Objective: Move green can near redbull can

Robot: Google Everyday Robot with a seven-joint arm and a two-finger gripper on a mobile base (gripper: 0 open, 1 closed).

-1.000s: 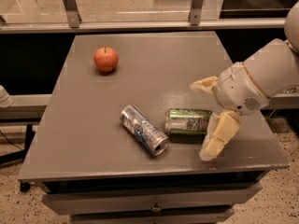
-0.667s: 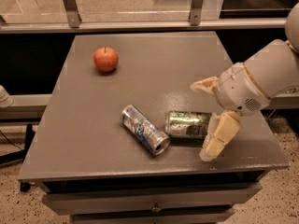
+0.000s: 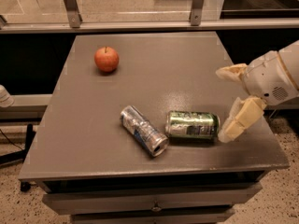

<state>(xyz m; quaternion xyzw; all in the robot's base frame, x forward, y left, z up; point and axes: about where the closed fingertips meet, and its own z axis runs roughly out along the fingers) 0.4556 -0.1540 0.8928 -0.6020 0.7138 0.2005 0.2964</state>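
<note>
Grey tabletop, three things on it. The green can lies on its side near the front edge, right of centre, its long axis roughly parallel to that edge. The redbull can is also on its side, just left of the green can. It lies on a diagonal, with one shiny end toward the front edge and the other toward the back-left corner. The front-right end of the redbull can and the left end of the green can are very close; I cannot tell if they touch. A red apple sits upright toward the back-left corner, well apart from both cans.

The hand is over the front-right part of the tabletop, by the right edge, released, its two pale fingers spread wide with nothing between them. The lower finger slants down with its tip just beside the green can's right end; contact cannot be told. The upper finger points toward the middle of the tabletop, clear of the can. The white arm comes in from beyond the right edge.
</note>
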